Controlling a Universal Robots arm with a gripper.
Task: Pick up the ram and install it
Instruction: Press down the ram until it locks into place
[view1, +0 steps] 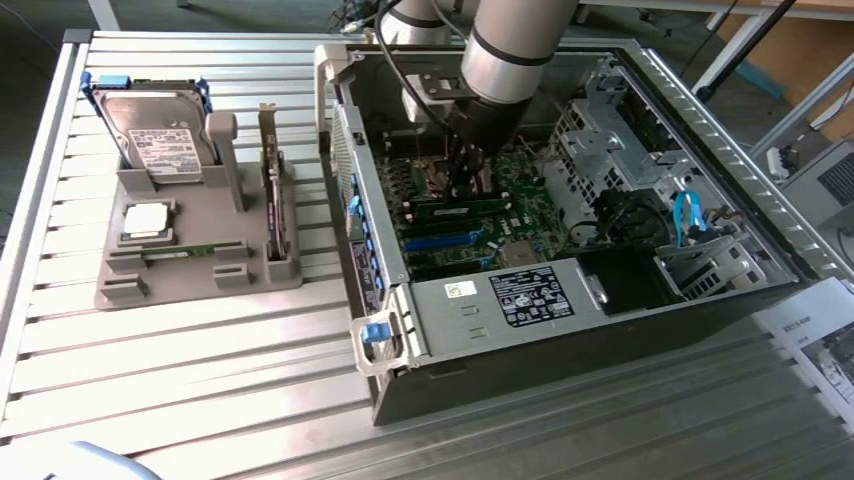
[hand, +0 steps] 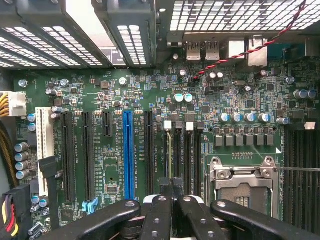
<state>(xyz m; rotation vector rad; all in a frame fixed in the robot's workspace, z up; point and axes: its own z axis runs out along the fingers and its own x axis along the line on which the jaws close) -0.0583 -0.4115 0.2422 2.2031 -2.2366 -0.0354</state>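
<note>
The arm reaches down into the open computer case (view1: 587, 290), which lies on its side on the slatted metal table (view1: 200, 380). The gripper (view1: 470, 180) is low over the motherboard (view1: 501, 235), its black fingers (hand: 165, 215) drawn together with no visible gap at the tips.

In the wrist view the closed fingertips sit directly over the memory slots (hand: 182, 155), a set of narrow black channels with white latches at their far ends, between the black expansion slots and the empty CPU socket (hand: 242, 182). A thin edge-on strip lies in one of these channels, straight ahead of the fingertips. In the exterior view a long, dark green ram (view1: 458, 207) stick lies across the board just below the gripper, parallel to the blue slot (view1: 441, 240) further down. The fingers do not pinch the stick; whether they press on its top edge cannot be told; the contact point is hidden by the gripper body.

The blue PCIe slot (hand: 128, 150) runs beside the gripper, one black slot away from the memory channels. A red and black twisted wire (hand: 250, 50) crosses the board well beyond the fingertips.

Well away from the gripper, at the exterior view's left, a grey parts holder (view1: 187, 270) stands on the table outside the case. It carries a hard drive (view1: 158, 135) upright at the back, a square silver processor (view1: 147, 220), and an upright expansion card (view1: 276, 200) at its case-side edge.
</note>
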